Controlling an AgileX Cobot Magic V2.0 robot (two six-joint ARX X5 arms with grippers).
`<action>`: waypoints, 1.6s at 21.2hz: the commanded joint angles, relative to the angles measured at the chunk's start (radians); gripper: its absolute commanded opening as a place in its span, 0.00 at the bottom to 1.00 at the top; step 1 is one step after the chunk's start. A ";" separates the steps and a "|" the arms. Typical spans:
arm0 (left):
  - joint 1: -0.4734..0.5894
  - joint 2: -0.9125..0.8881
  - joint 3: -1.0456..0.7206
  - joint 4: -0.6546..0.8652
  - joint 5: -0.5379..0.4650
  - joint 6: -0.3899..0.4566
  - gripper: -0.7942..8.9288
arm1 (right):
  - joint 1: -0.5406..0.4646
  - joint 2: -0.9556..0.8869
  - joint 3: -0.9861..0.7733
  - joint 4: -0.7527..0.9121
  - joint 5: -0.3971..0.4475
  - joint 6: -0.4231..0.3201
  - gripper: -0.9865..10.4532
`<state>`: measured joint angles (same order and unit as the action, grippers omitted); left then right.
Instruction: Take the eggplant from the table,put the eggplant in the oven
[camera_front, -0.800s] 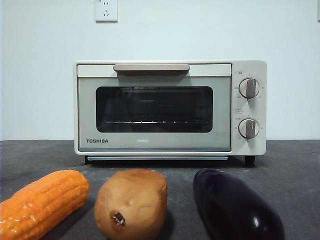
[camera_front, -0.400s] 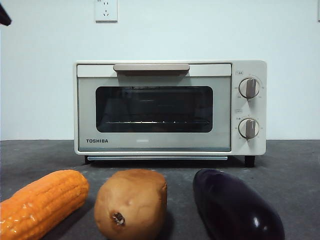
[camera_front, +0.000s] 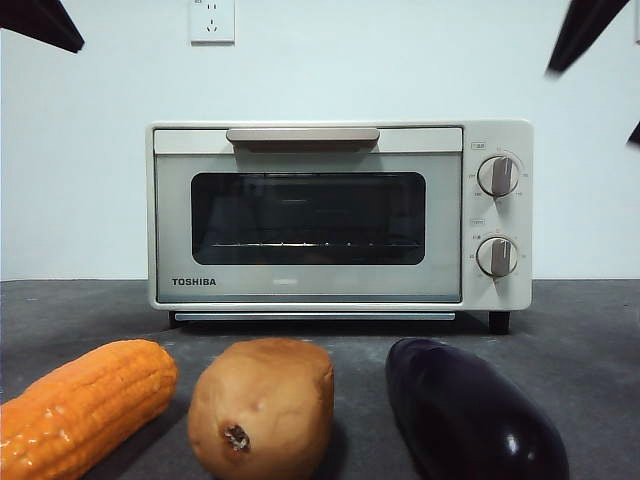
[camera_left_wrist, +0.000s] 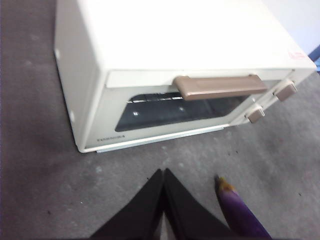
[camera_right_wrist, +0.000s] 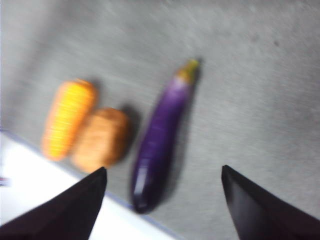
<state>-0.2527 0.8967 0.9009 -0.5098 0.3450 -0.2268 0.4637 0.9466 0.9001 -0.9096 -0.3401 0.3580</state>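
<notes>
The glossy dark purple eggplant (camera_front: 470, 415) lies on the dark grey table (camera_front: 580, 330) at the front right, in front of the cream oven (camera_front: 340, 215), whose door is closed. High above the vegetables, my right gripper (camera_right_wrist: 164, 169) is open, its jaws wide apart with the eggplant (camera_right_wrist: 162, 132) lying lengthwise far below between them. My left gripper (camera_left_wrist: 163, 172) is shut on nothing and hovers in front of the oven (camera_left_wrist: 150, 50), with the eggplant's stem end (camera_left_wrist: 237, 210) far below it to the right. The oven's beige handle (camera_left_wrist: 220, 86) is untouched.
An orange corn cob (camera_front: 85, 405) and a brown potato (camera_front: 262, 405) lie in a row to the left of the eggplant. Black arm tips show at the top left corner (camera_front: 45, 25) and the top right corner (camera_front: 585, 30) of the front view.
A black arm tip has grown at the top left corner and another has come in at the top right. The vegetables and the oven have not moved.
</notes>
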 joint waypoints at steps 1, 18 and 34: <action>-0.018 0.014 0.024 0.007 0.004 0.010 0.09 | 0.138 0.090 0.014 0.045 0.112 0.082 0.43; -0.038 0.018 0.024 0.001 0.003 0.010 0.09 | 0.382 0.647 0.016 0.327 0.288 0.240 0.31; -0.210 0.472 0.401 -0.097 -0.037 0.145 0.09 | 0.386 0.119 0.097 -0.141 0.460 -0.124 0.20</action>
<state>-0.4580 1.3579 1.2869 -0.6094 0.3080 -0.1131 0.8379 1.0527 0.9825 -1.0565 0.1192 0.2546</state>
